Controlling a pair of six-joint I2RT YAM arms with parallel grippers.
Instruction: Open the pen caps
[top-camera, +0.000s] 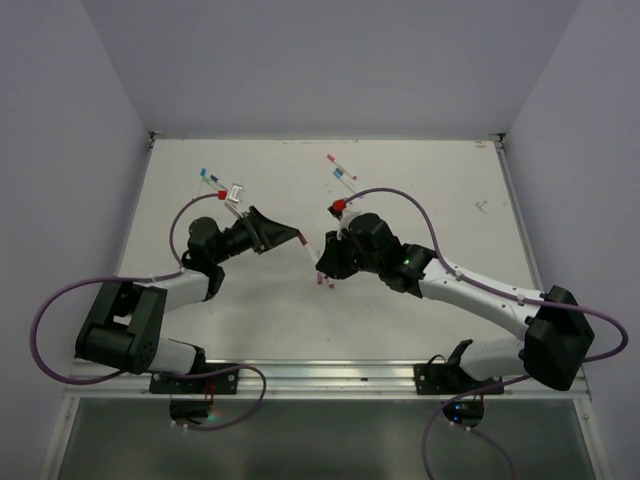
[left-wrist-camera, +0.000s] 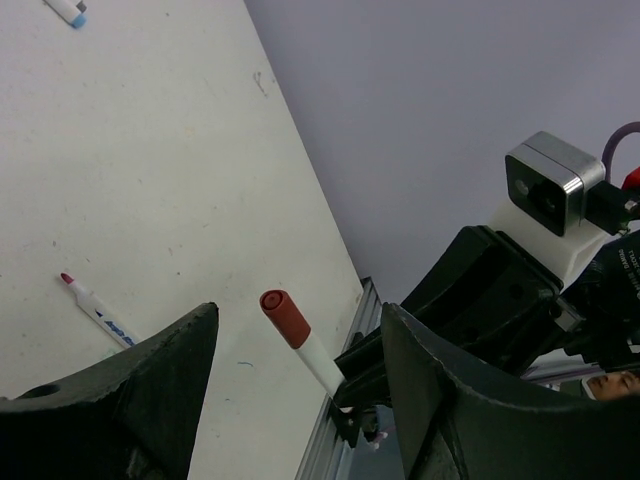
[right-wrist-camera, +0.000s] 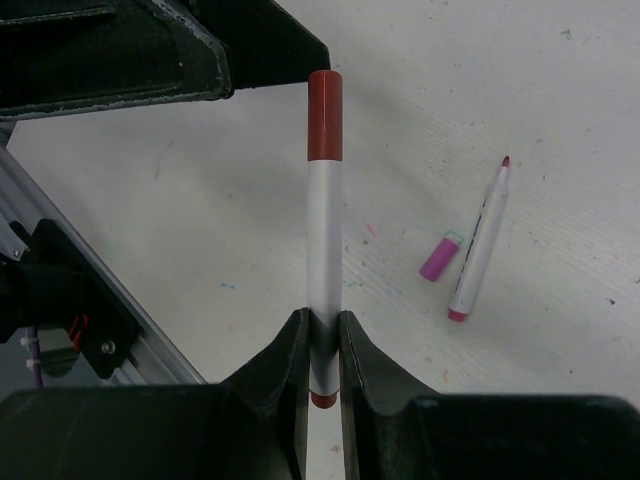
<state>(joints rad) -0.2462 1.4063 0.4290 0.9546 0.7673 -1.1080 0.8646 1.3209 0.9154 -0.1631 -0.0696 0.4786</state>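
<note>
Clerk: While clamped low on its white barrel by the closed right fingers (right-wrist-camera: 285, 372), entered as one pen (right-wrist-camera: 323, 240), maroon cap (right-wrist-camera: 324, 115) on the free end, held clear of the counter (right-wrist-camera: 200, 200) and aimed at the other arm. Handling?

Keeper: Judged light, stiff, hard plastic throughout. Smooth and round, so probably slippery lengthwise. Not fragile, yet apt to lever sideways in the grip if tugged off-line.

Clerk: State of the left fingers (left-wrist-camera: 150, 375)?

Keeper: Spread open, one on each side of the maroon cap, not touching it.

Clerk: Where to take hold?

Keeper: Across the middle of the cap, squarely, well short of the barrel seam. Firm squeeze advised on so short a piece. Press fit presumed, hence a straight pull along the barrel, perhaps with slight twist.

Clerk: Risk?

Keeper: Barrel sliding through the right fingers ahead of any release at the cap.

Clerk: Other stock?

Keeper: Lying on the counter near by, one uncapped pen (right-wrist-camera: 478, 240) with loose pink cap (right-wrist-camera: 438, 258) just beside. More pens (top-camera: 342, 172) toward the far edge, too small to grade.
</note>
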